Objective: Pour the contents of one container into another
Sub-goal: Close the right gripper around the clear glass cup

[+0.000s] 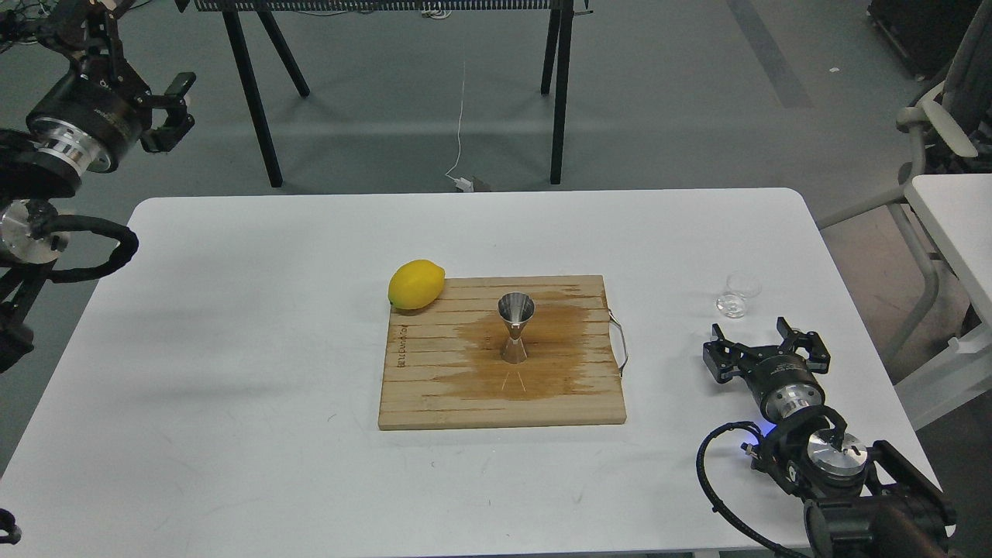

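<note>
White desk over grey floor — black trestle legs, a white cable and part of a chair behind.

Nearest, the right end effector sits low over the desk at the right, fingers spread apart, holding nothing. Just beyond it stands the small clear glass cup, upright on the bare desk, apart from the fingers and well right of the board. It is likely light, rigid, breakable and slick-walled, so grip gently across the round side wall at mid height, not the rim. Contents too clear to judge.

Mid-desk lies a wooden cutting board with a wire handle on its right edge and a dark wet-looking stain. A line of burned-in writing runs along its left edge — too small to read. The steel jigger stands upright on the stain; it looks stiff and smooth, and with its narrow waist and small base probably tips easily, so pour softly.

A lemon rests on the board's far-left corner.

Farthest, the left end effector hangs raised off the desk's far-left corner, fingers apart, empty. The lettering on its wrist housing is illegible.
</note>
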### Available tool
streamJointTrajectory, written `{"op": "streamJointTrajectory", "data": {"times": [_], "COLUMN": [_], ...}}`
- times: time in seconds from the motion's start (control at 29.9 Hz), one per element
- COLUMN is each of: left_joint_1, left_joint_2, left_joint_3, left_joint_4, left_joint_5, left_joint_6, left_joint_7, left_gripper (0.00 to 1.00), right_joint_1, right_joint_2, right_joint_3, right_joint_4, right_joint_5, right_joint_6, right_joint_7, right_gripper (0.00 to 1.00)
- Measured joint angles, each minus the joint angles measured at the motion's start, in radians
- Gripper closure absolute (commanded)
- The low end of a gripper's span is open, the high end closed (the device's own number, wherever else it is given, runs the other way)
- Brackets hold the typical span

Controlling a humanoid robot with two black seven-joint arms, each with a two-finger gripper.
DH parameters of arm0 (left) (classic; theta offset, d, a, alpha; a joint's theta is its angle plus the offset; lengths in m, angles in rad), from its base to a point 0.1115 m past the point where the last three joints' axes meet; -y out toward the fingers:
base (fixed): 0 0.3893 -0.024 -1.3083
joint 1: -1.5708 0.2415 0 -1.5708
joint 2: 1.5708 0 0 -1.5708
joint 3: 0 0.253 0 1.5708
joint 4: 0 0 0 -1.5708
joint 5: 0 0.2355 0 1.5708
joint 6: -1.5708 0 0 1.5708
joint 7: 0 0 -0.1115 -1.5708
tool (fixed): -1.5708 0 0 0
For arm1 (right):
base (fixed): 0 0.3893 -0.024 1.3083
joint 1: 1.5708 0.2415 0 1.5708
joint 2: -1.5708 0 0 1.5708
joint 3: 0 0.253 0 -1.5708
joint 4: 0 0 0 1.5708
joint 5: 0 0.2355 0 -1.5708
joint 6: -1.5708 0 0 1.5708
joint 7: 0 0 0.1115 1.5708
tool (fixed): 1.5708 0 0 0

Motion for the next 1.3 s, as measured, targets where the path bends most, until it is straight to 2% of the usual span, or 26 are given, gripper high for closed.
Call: {"op": "streamJointTrajectory", "data": {"times": [0.3, 0.6, 0.97, 1.2, 1.3], "left_joint_1": [0.0, -0.005, -0.005, -0.005, -0.005], "left_joint_2": [0.0, -0.001, -0.001, -0.001, -0.001], "left_joint_3": [0.0, -0.001, -0.002, -0.002, -0.001], "left_joint_4": [-0.001, -0.001, -0.001, -0.001, -0.001], "left_joint_5": [0.0, 0.0, 0.0, 0.0, 0.0], "left_joint_6": [0.0, -0.001, -0.001, -0.002, -0.002], "left_joint_7": [0.0, 0.0, 0.0, -0.002, -0.003], "left_gripper": [0.01, 0.01, 0.01, 0.01, 0.01], "right_joint_1": [0.055, 0.196, 0.276, 0.286, 0.292], "right_joint_2": [-0.002, 0.029, 0.065, 0.067, 0.067], "right_joint_3": [0.003, -0.004, -0.035, -0.034, -0.034], "right_joint_4": [-0.029, -0.268, -0.369, -0.379, -0.383], "right_joint_5": [0.0, 0.0, -0.001, 0.0, 0.0], "right_joint_6": [0.008, 0.066, 0.066, 0.06, 0.058], "right_joint_7": [-0.001, -0.01, -0.009, -0.004, -0.003], "right_gripper": [0.02, 0.03, 0.05, 0.08, 0.14]}}
